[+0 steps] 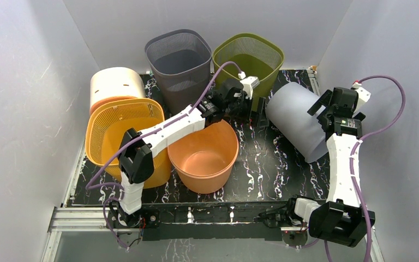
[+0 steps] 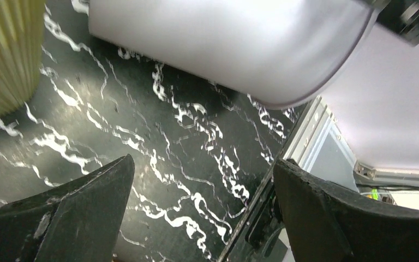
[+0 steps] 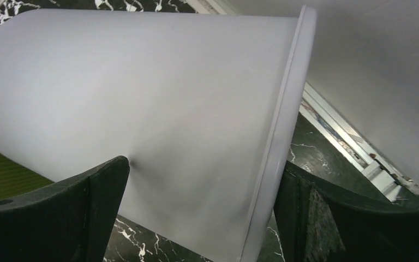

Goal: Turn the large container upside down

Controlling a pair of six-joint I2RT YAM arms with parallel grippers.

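Observation:
The large container [image 1: 297, 123] is a pale grey-white bin lying on its side at the right of the black marble table, its closed base toward the far left and its open rim toward the near right. My right gripper [image 1: 323, 109] is open at its rim end. In the right wrist view [image 3: 202, 185] one finger lies against the container's wall [image 3: 142, 98] and the other sits just outside the rim. My left gripper [image 1: 260, 117] is open and empty, well above the table beside the container's base. The container also shows in the left wrist view [image 2: 223, 49], above that gripper [image 2: 204, 188].
A grey mesh basket [image 1: 179, 63] and a green basket [image 1: 248, 57] stand at the back. An orange tub [image 1: 204, 155], a yellow-orange mesh basket [image 1: 123, 134] and a cream bin [image 1: 115, 83] fill the left half. The table's metal edge rail [image 2: 316, 142] runs just right of the container.

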